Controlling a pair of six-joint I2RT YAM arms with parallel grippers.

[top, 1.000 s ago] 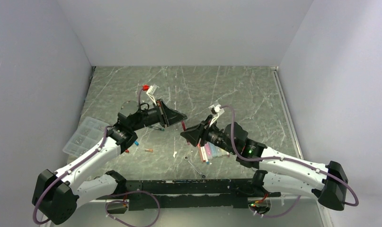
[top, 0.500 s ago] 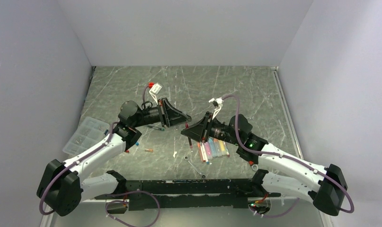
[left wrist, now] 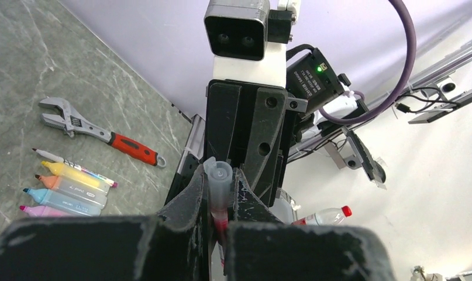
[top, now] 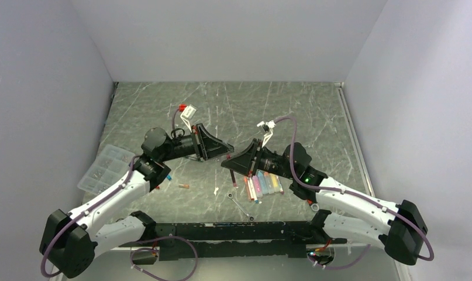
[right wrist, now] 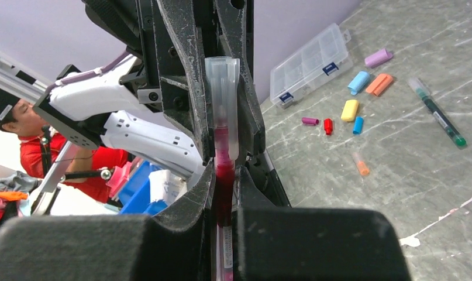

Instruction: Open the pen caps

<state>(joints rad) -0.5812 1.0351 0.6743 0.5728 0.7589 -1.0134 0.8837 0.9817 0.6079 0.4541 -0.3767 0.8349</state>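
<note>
Left gripper [top: 228,153] clenched on the translucent cap [right wrist: 222,88] of a thin red marker [right wrist: 224,175]; right gripper [top: 224,165] grasping its barrel above the desk [top: 292,111].

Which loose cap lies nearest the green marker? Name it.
The chunky orange cap, right beside the pale end of the green marker; the purple cap, chunky blue cap and yellow cap lie farther off.

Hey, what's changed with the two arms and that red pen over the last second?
The right pincer moved in toward the left pincer and closed on the barrel of the red pen. The left pincer swung slightly toward it, keeping its grip on the clear cap, which is still on the pen. The highlighters, the wrench and the loose caps stayed put.
</note>
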